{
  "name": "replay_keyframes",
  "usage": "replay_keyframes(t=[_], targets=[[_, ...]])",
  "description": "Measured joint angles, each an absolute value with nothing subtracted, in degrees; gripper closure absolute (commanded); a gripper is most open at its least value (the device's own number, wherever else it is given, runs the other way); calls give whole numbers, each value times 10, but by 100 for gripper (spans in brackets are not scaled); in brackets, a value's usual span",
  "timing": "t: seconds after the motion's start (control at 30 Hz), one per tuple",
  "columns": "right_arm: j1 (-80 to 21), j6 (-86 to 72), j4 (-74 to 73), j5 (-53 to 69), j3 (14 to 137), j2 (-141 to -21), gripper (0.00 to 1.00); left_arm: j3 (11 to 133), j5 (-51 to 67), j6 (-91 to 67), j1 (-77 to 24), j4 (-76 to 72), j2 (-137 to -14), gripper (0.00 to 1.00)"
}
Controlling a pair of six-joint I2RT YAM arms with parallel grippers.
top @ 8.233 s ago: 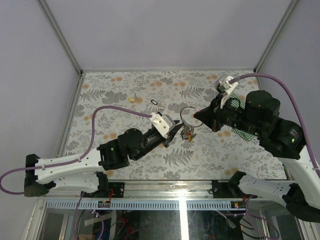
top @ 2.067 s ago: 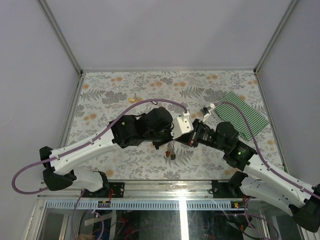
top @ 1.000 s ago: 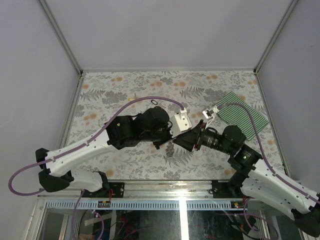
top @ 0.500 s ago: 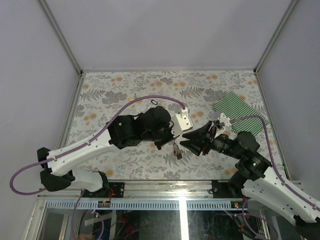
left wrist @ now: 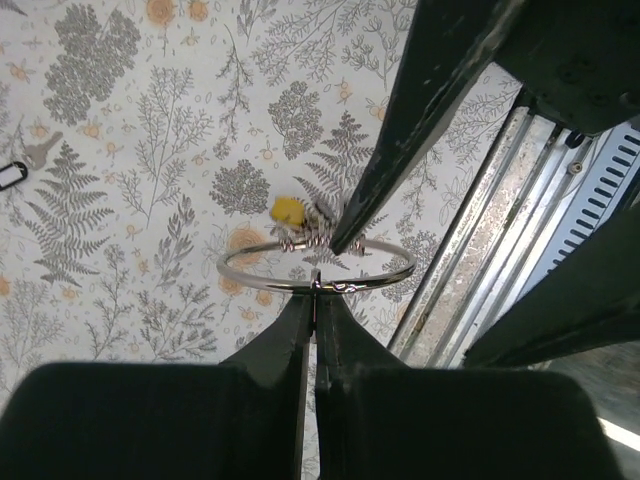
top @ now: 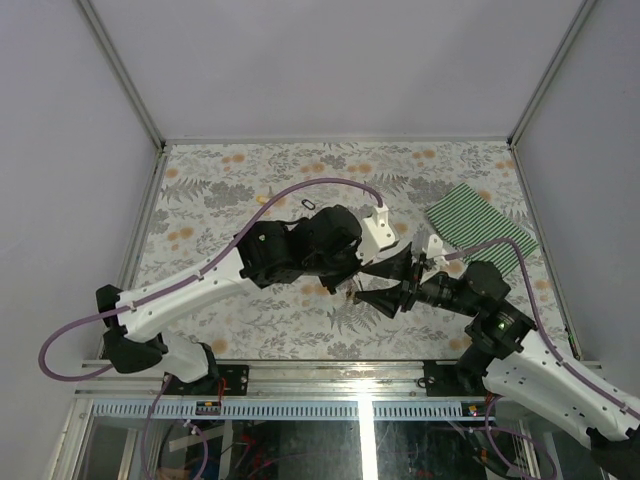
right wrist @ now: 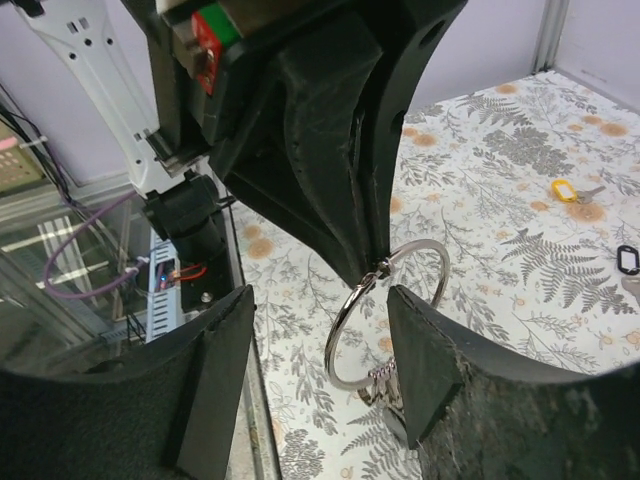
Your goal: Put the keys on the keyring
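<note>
The keyring (left wrist: 316, 265) is a thin silver wire ring hanging above the floral table. My left gripper (left wrist: 315, 295) is shut on its near edge at the clasp. Keys hang bunched on the ring's far side (left wrist: 305, 236), and a yellow head (left wrist: 287, 211) shows there. In the right wrist view the keyring (right wrist: 340, 322) hangs from the left fingertips, between the spread fingers of my right gripper (right wrist: 320, 370), which is open and touches nothing. The bunch of keys (right wrist: 383, 382) sits at the ring's bottom, partly hidden by one finger. From above, both grippers (top: 352, 285) (top: 376, 284) meet mid-table near the front.
A loose yellow-headed key (right wrist: 565, 188) lies on the table, and farther right a small dark oval loop (right wrist: 628, 258) with another key beside it. A green striped cloth (top: 480, 225) lies at the back right. The metal front rail (left wrist: 480, 270) runs close under the grippers.
The left gripper has carried the ring lower. The right gripper has spread wider, and its fingers now straddle the ring.
</note>
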State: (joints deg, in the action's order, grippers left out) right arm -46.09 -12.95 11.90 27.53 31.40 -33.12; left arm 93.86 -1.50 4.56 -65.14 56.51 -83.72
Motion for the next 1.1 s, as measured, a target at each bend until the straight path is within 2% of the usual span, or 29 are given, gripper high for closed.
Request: replay_keyframes(t=[0.2,0.53,1.1], targets=[[-461,-84,138,258,289,-347,38,976,-17,22,-651,590,-866,100],[-461,1,180,189,259,-370,48,1051,-17,-6,-643,644,-909,100],[-461,30,325,156,216,-382,51,1120,43,-30,-616,696,-954,100]])
